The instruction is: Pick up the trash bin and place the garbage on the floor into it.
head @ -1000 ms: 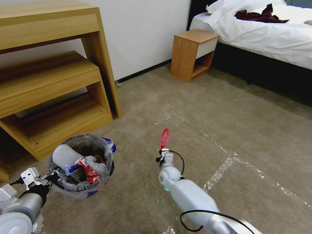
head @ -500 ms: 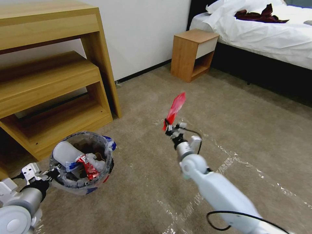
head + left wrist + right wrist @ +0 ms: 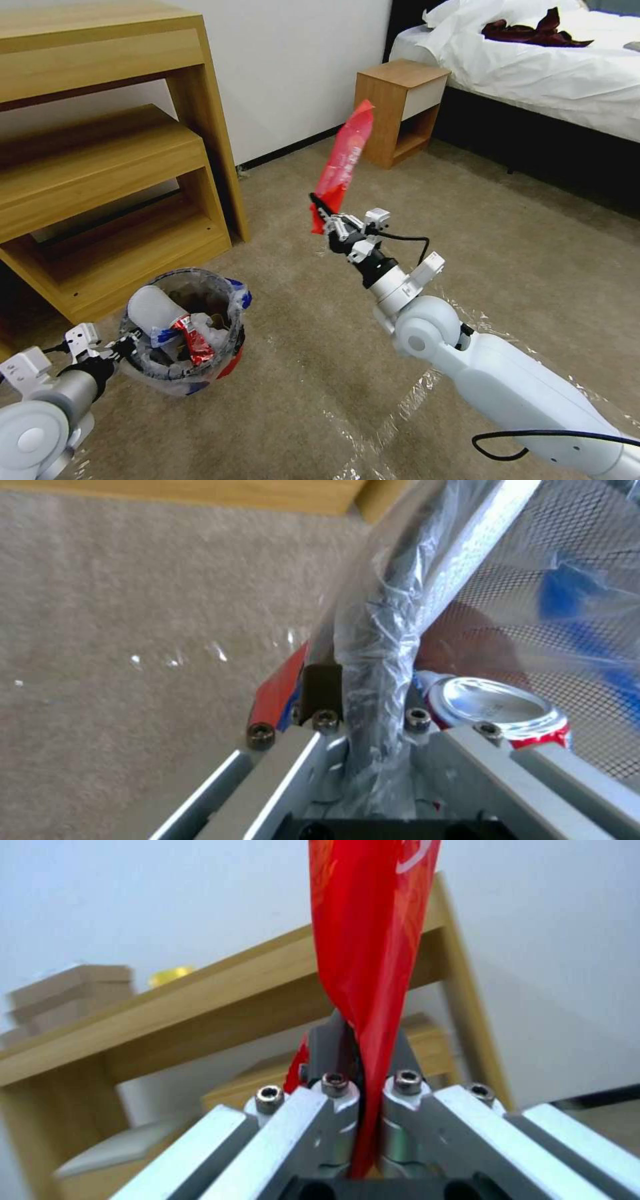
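Above the floor [image 3: 520, 220], right gripper [image 3: 325, 211] clamps a red wrapper [image 3: 343, 160], higher than before; left gripper [image 3: 123, 347] pinches the trash bin [image 3: 230, 363] rim.

Bedroom: bed [image 3: 533, 67], nightstand [image 3: 393, 110], carpet [image 3: 507, 240].

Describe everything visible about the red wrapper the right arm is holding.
The red wrapper is a long, thin, glossy plastic sleeve with faint white print, twisted where it is gripped. The right pincer is shut on its lower end, so it stands tilted upward in mid-air above the carpet, apart from the trash bin. A short red tail hangs below the fingers.
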